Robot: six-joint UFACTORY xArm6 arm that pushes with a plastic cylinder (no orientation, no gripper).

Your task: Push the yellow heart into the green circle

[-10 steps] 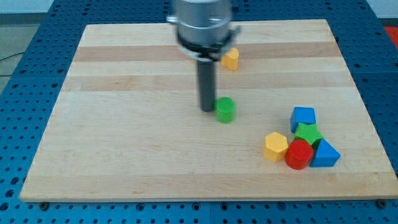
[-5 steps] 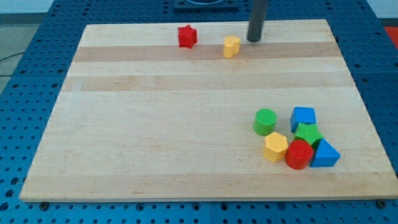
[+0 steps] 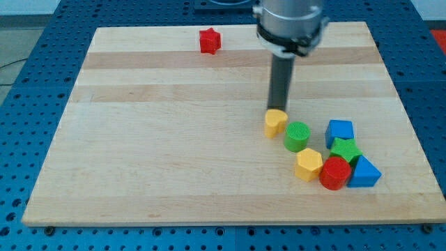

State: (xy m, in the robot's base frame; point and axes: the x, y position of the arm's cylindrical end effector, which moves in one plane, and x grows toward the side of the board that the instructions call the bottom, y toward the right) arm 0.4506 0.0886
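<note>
The yellow heart [image 3: 275,123] lies on the wooden board right of centre, just up and left of the green circle [image 3: 297,136], nearly touching it. My tip [image 3: 278,109] stands right behind the heart, at its upper edge, touching or almost touching it. The rod rises from there to the arm's grey body at the view's top.
A cluster sits at the lower right beside the green circle: a yellow hexagon [image 3: 309,164], a red circle [image 3: 335,173], a green block [image 3: 345,150], a blue block [image 3: 340,131] and a blue triangle [image 3: 365,172]. A red star [image 3: 209,40] lies near the top edge.
The yellow heart has moved from near the top of the board down to beside the green circle. My tip has come down with it, from the top edge to right behind the heart.
</note>
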